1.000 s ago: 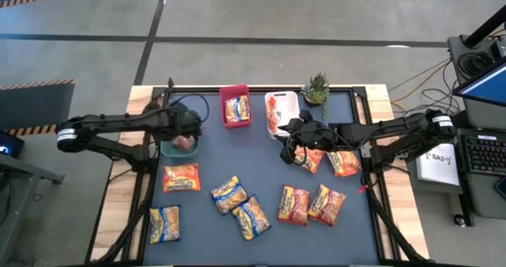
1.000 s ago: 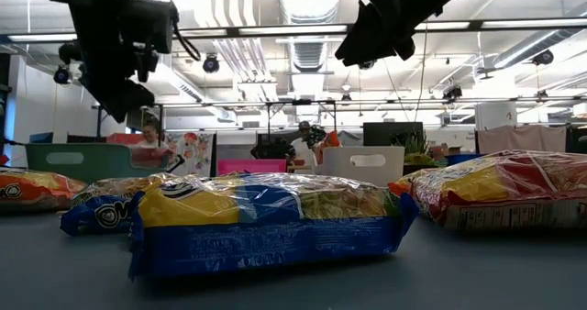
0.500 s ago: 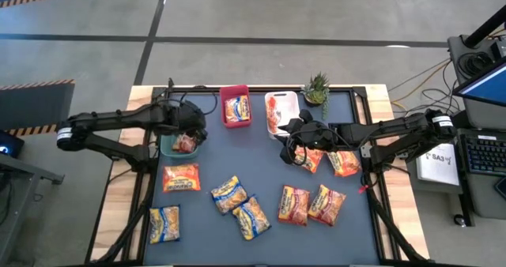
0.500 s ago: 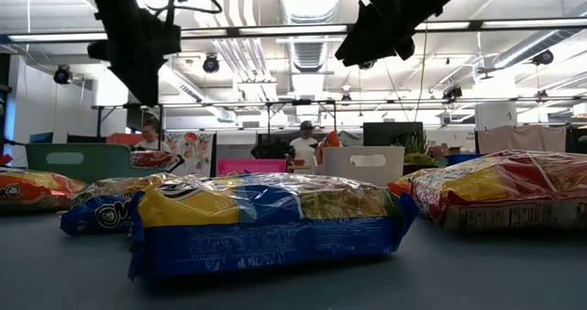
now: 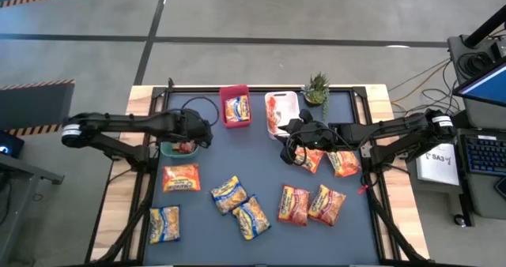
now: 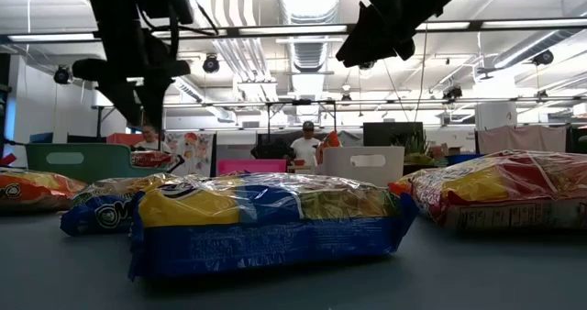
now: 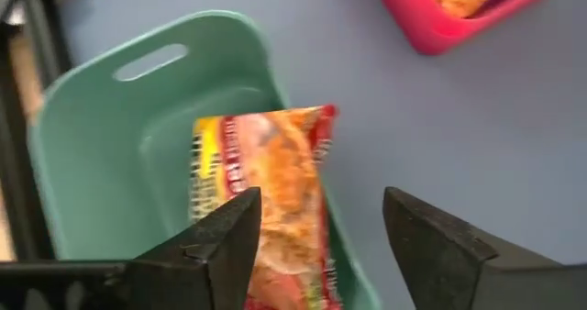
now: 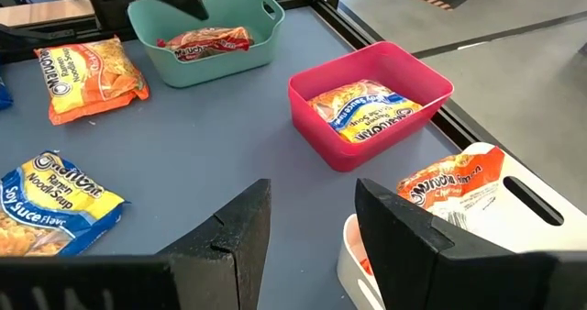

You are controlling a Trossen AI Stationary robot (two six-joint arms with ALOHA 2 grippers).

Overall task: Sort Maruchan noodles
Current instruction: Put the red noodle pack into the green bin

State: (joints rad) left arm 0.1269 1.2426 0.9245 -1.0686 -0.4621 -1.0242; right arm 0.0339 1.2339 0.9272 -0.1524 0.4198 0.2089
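My left gripper [image 5: 202, 133] [image 7: 321, 246] hangs open above the right wall of the green bin [image 5: 167, 151], touching nothing. A red-orange packet [image 7: 266, 209] [image 5: 184, 146] lies inside that bin, leaning against its right wall. My right gripper [image 5: 288, 146] [image 8: 310, 229] is open and raised above the table, near the white bin [image 5: 281, 123]. A yellow-and-blue packet [image 8: 369, 111] sits in the red bin [image 5: 235, 122]. An orange packet [image 8: 451, 183] is in the white bin. Several more packets lie flat on the mat: an orange one [image 5: 181, 177], yellow-and-blue ones [image 5: 228, 193] and red-orange ones [image 5: 293, 204].
A small potted plant [image 5: 316, 87] stands at the far edge beside the white bin. Two packets [image 5: 344, 163] lie under the right arm. In the low view a yellow-and-blue packet [image 6: 266, 220] fills the foreground. People stand in the room beyond the table.
The red-orange packet has dropped and settled inside the green bin. My left gripper has moved from over the green bin toward the table's right, to above the bin's right wall. The right arm has kept still.
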